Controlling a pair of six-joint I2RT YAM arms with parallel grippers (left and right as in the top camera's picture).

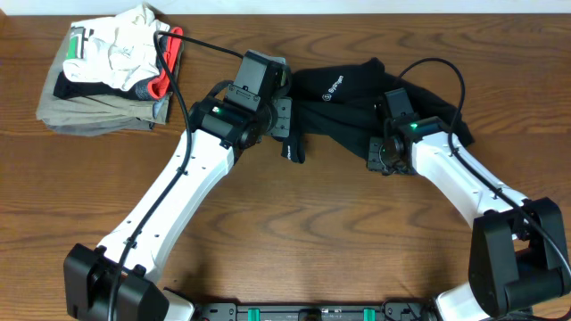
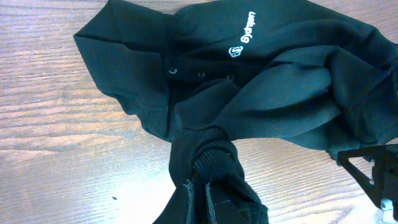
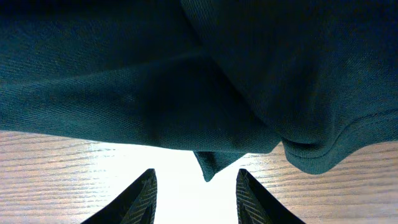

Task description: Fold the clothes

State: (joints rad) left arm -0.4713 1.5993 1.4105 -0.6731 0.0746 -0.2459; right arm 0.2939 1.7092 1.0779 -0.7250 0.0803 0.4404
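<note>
On the wooden surface [image 1: 312,232], we are pinching the ribbed cuff [image 2: 211,158] of the black top [image 1: 348,100] in our left jaws; our right jaws are standing partly open at its hem.

Overhead, the left gripper [image 1: 284,116] and right arm [image 1: 446,165] sit right on the black top [image 1: 343,89], hiding both ends. Left wrist cam: jaws are shut on the sleeve's ribbed cuff. Right wrist cam crops the top on three sides; glare blows out the table [image 3: 56,180].
</note>
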